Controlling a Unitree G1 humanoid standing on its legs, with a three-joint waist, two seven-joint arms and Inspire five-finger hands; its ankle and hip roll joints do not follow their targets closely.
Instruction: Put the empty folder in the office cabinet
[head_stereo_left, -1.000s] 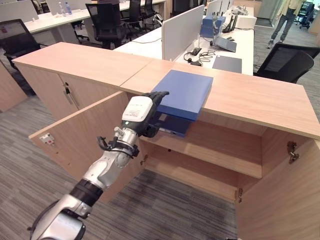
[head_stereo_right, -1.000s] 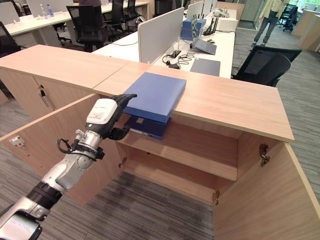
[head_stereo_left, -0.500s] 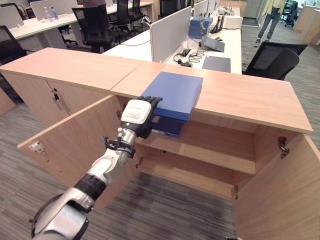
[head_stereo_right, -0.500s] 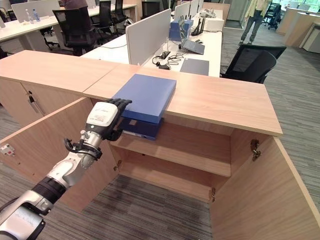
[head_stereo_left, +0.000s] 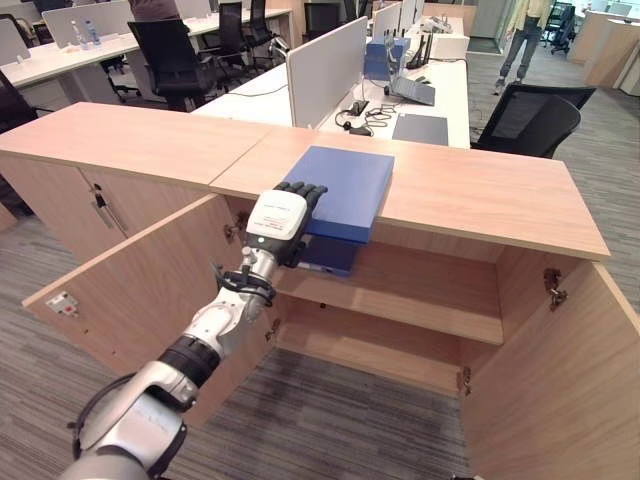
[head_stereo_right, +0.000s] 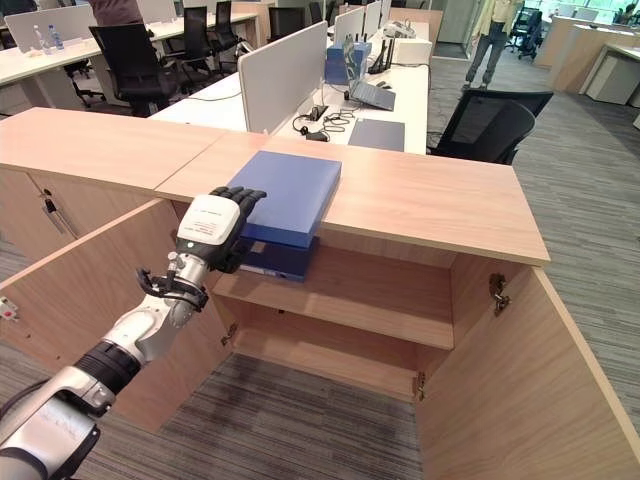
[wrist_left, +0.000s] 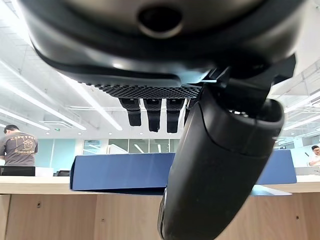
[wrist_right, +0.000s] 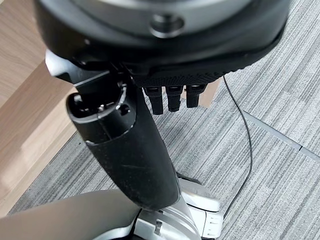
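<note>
The blue folder (head_stereo_left: 345, 185) lies flat on the wooden cabinet top (head_stereo_left: 480, 195), its near edge hanging over the open front. A darker blue part (head_stereo_left: 330, 255) shows just under that edge. My left hand (head_stereo_left: 277, 217) is at the folder's near left corner, fingers straight and reaching over its top, thumb lower at its front. In the left wrist view the folder (wrist_left: 120, 170) stands past the straight fingers (wrist_left: 152, 112), apart from them. My right hand (wrist_right: 125, 145) hangs over grey carpet with relaxed fingers, holding nothing.
Both cabinet doors stand open: the left door (head_stereo_left: 140, 290) beside my arm, the right door (head_stereo_left: 560, 400) at the lower right. A shelf (head_stereo_left: 420, 295) crosses the inside. Behind are desks with a divider (head_stereo_left: 325, 65), a black chair (head_stereo_left: 525, 120) and a person (head_stereo_left: 525, 35).
The whole picture has shifted, so the camera moved. My left hand stays at the folder's near left corner, its fingers now flatter over the top. The folder has not moved.
</note>
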